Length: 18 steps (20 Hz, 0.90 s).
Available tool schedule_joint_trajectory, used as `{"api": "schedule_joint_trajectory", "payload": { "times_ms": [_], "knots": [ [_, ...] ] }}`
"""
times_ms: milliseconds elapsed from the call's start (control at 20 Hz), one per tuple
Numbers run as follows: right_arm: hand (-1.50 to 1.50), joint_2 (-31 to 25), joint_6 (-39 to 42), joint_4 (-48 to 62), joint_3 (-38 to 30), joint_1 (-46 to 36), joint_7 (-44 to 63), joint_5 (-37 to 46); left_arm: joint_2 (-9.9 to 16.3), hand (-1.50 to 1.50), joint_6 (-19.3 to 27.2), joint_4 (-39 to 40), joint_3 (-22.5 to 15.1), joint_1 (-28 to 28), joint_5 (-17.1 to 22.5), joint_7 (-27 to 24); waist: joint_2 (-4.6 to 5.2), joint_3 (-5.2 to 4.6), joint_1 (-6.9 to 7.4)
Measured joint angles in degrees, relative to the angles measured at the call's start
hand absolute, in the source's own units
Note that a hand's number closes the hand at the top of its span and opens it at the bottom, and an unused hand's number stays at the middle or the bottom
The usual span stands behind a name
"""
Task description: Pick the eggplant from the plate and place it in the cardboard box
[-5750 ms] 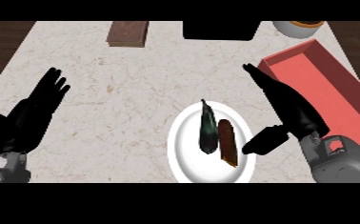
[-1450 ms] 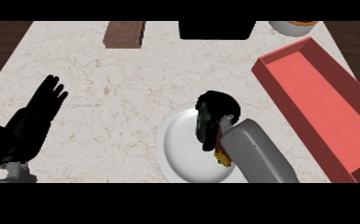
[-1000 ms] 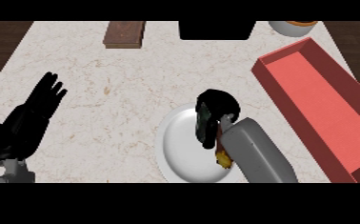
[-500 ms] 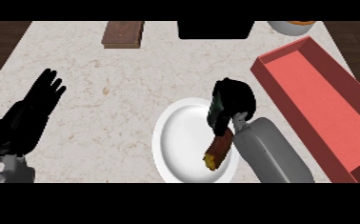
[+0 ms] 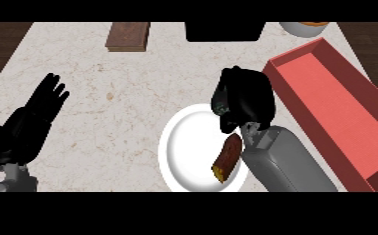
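My right hand (image 5: 247, 96) is curled round the dark eggplant (image 5: 219, 107), which is mostly hidden; only a dark greenish end shows at the hand's left edge. The hand hangs over the upper right rim of the white plate (image 5: 186, 151), close to the left wall of the long salmon-red box (image 5: 328, 104). A brown piece of food (image 5: 228, 157) still lies on the plate's right side. At the left edge my left hand (image 5: 33, 121) rests open, fingers up.
Along the counter's far edge stand a brown wooden block (image 5: 128, 35), a black object (image 5: 224, 31) and a white bowl with something orange in it (image 5: 304, 27). The box runs along the right side, from the far right towards the near edge.
My right hand, earlier open beside the plate, has closed on the eggplant and lifted it off the plate, moving up and right towards the box. The left hand hardly moved.
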Motion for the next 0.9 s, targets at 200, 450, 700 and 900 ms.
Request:
{"api": "schedule_joint_trajectory", "payload": {
  "times_ms": [200,450,700,900],
  "knots": [
    [1.5,-0.2,2.5,-8.8,-1.2,-3.1,3.9,3.1,0.4,0.0,-0.8,-0.5,0.8,0.8,1.0,0.3,-0.07,-0.01,0.1],
    [1.5,-1.5,5.3,-16.0,-6.4,-7.3,6.2,6.4,0.0,0.0,-0.8,-0.8,0.7,1.5,0.6,-0.3,-0.05,-0.02,0.1],
    [1.5,-3.6,8.1,-19.2,-12.9,-9.9,6.2,8.2,-0.1,0.0,-0.7,-1.4,0.6,1.4,0.3,-0.2,0.04,-0.01,0.22],
    [1.5,-6.8,9.7,-17.8,-18.8,-10.3,3.9,7.9,-0.4,0.0,-0.8,-1.0,0.4,1.2,0.0,-0.5,0.19,-0.01,0.42]
  ]
}}
